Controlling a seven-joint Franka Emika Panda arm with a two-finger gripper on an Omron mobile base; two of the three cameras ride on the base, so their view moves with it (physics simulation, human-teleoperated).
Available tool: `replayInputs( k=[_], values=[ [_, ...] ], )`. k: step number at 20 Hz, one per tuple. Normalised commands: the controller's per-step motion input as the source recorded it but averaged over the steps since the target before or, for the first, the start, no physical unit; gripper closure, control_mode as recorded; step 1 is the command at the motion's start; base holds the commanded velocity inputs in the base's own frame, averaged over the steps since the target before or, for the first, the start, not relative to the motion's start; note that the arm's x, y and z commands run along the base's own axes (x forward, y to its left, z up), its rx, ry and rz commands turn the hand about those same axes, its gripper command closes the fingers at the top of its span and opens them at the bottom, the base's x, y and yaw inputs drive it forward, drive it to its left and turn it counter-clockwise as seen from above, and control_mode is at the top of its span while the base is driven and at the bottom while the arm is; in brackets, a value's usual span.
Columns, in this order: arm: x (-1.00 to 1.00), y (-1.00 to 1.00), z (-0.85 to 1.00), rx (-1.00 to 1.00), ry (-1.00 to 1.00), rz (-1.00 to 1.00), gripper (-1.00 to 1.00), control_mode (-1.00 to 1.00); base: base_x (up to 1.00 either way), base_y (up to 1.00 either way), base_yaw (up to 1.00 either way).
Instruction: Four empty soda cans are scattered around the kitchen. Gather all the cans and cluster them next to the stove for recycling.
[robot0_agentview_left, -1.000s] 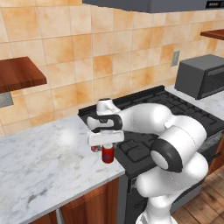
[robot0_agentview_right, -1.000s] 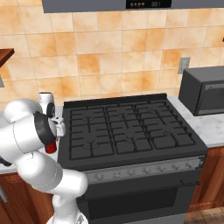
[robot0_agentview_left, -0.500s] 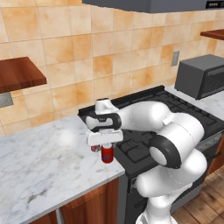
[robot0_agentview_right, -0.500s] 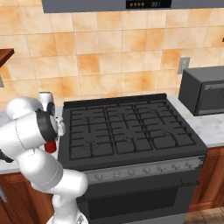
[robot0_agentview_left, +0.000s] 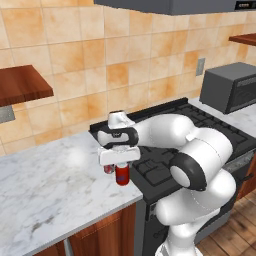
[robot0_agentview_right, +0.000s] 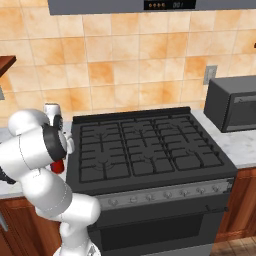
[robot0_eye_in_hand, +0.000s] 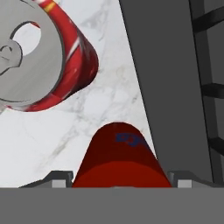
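Between the fingers of the gripper (robot0_agentview_left: 120, 161) sits a red can (robot0_agentview_left: 121, 174), upright, its dark red body rising from between the two finger tips in the hand view. The fingers are closed on its sides, so the can is held. In the left base view it hangs just under the hand, at or just above the marble counter (robot0_agentview_left: 55, 190); whether its base touches the stone cannot be told.

Just beyond the held can, on the side away from the stove, stands a second red can (robot0_eye_in_hand: 41, 57), its grey top with the tab opening facing the hand camera. The two cans are close but apart, with bare marble between them.

On the other side of the gripper, right beside the held can, runs the black edge of the stove (robot0_agentview_right: 150, 150), its grates further out. Farther off, past the stove, a dark microwave (robot0_agentview_right: 234, 104) sits on the far counter, with the tan tiled wall behind.

The step in hand looks like placing this can into the cluster by the stove. The next move calls for setting it down fully on the marble, clear of the neighbouring can and the stove edge, then opening the fingers and lifting straight up so neither can tips. By these pictures, two of the four cans are at the stove.
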Motion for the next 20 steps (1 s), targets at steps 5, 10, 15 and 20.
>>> replayInputs(
  k=[5, 10, 15, 20],
  values=[
    [0.00, 0.00, 0.00, 0.00, 0.00, 0.00, -1.00, -1.00, 0.00, 0.00, 0.00],
    [0.04, -0.08, 0.00, 0.00, 0.01, 0.00, -1.00, -1.00, 0.00, 0.00, 0.00],
    [0.11, -0.13, 0.02, 0.00, 0.00, 0.00, -1.00, -1.00, 0.00, 0.00, 0.00],
    [0.04, -0.05, 0.29, 0.00, 0.01, 0.05, -1.00, -1.00, 0.00, 0.00, 0.00]
  ],
)
